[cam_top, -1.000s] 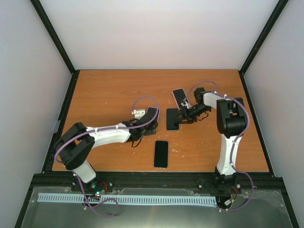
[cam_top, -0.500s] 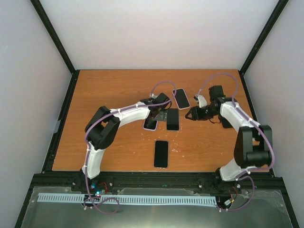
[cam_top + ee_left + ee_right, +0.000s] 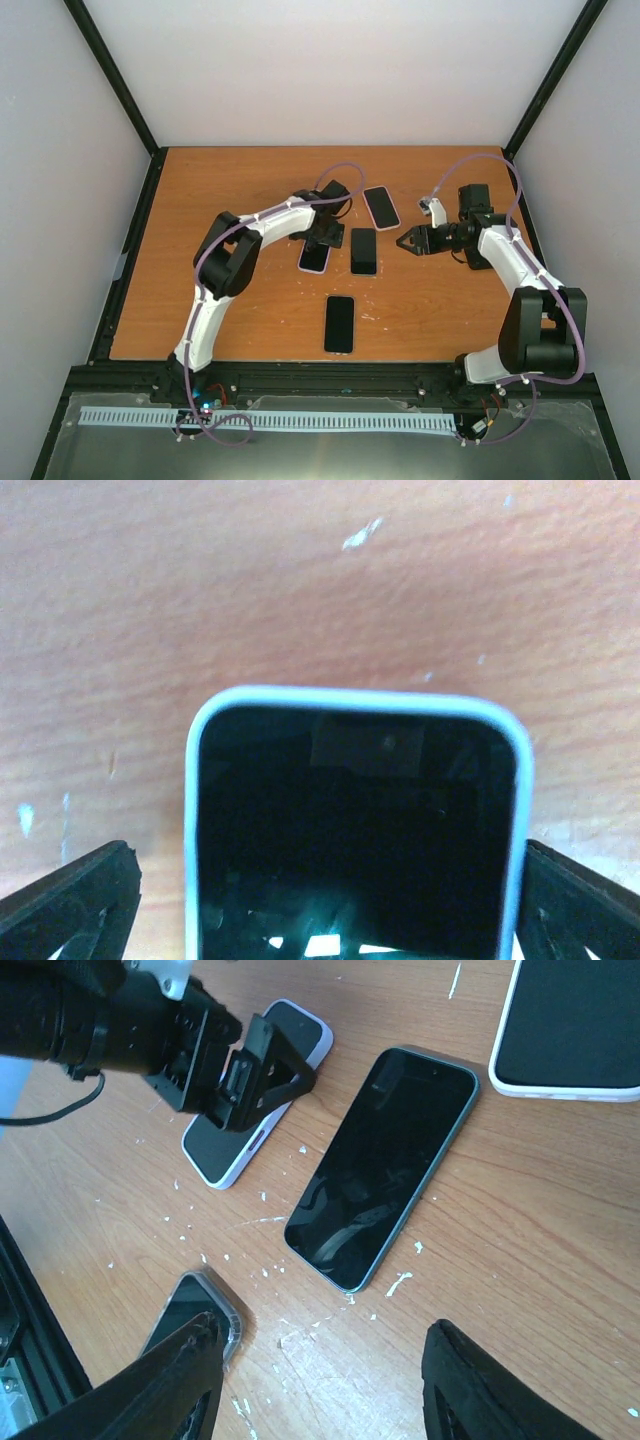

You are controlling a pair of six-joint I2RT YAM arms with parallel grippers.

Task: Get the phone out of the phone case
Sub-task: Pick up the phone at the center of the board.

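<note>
left gripper straddles the cased phone, right gripper hangs empty

the phone [image 3: 355, 830] lies flat and screen up on the orange bench [image 3: 220, 200], seated in its pale phone case [image 3: 360, 698], whose rim runs round the dark glass. the left gripper [image 3: 318, 243] is low over it and spread wide, with its black fingers [image 3: 70, 900] on either side of the case's long edges. in the wrist view one finger stands clear of the rim and the other sits just beside it; i cannot tell whether that one touches. the gripper has hold of nothing.

the right gripper [image 3: 404, 242] hangs above the bench off to the right, also parted wide and holding nothing. between it and the cased phone lies a bare black phone [image 3: 363, 250], flat, just beside the case and roughly parallel to it. farther back lies a phone in a white case [image 3: 381, 207]. nearer the arm bases lies a phone in a clear case [image 3: 339, 323], apart from the others.
</note>
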